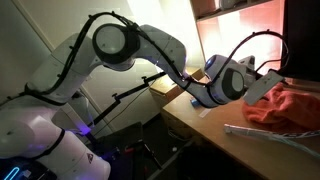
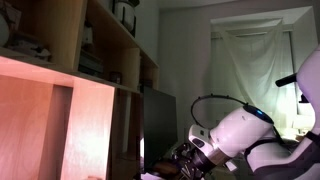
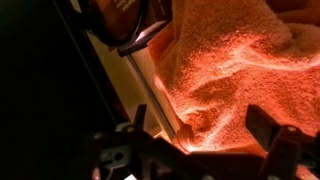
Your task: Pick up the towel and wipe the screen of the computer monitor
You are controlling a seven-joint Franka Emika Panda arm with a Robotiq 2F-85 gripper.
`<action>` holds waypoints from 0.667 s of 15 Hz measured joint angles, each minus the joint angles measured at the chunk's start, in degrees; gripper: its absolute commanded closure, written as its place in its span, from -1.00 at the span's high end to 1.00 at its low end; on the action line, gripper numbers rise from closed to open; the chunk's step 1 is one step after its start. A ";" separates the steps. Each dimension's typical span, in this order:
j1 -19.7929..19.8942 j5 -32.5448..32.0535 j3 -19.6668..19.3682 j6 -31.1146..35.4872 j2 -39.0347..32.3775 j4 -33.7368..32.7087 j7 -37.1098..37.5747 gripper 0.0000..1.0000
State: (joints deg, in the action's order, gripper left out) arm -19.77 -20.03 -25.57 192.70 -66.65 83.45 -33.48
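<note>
An orange towel [image 1: 292,105] lies crumpled on the wooden desk [image 1: 215,135]. In the wrist view the towel [image 3: 230,60] fills the upper right. My gripper [image 3: 203,122] is open, one finger on each side of the towel's near edge, just above it and not closed on it. In an exterior view the gripper [image 1: 256,84] sits at the towel's left edge. A dark upright panel that looks like the monitor [image 2: 158,122] stands beside the shelves; its screen does not show. In that view the gripper is visible at the bottom edge.
A white flat object [image 1: 268,135] lies on the desk in front of the towel. Wooden shelves [image 2: 90,60] rise above the desk. A dark stand or base [image 3: 120,25] sits next to the towel. The room is dim.
</note>
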 measured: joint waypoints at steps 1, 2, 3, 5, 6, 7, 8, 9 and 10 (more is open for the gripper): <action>0.01 0.00 0.00 0.00 0.00 0.05 0.00 1.00; 0.01 0.01 -0.02 0.00 0.00 0.06 0.00 1.00; 0.03 -0.18 -0.01 -0.01 -0.04 0.05 0.00 1.00; 0.43 -0.20 0.44 -1.21 -0.13 -0.11 0.35 1.00; 0.88 -0.27 0.81 -2.63 -0.19 -0.40 0.66 1.00; 1.57 -0.32 1.35 -4.25 -0.29 -0.78 1.06 1.00; 2.51 -0.55 2.03 -5.71 -0.44 -1.32 1.23 1.00; 3.73 -1.01 2.92 -6.96 -0.62 -1.94 1.25 1.00; 5.07 -1.51 3.84 -7.97 -0.87 -2.63 1.26 1.00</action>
State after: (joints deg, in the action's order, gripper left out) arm -14.70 -21.54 -21.73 184.73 -67.52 80.83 -32.22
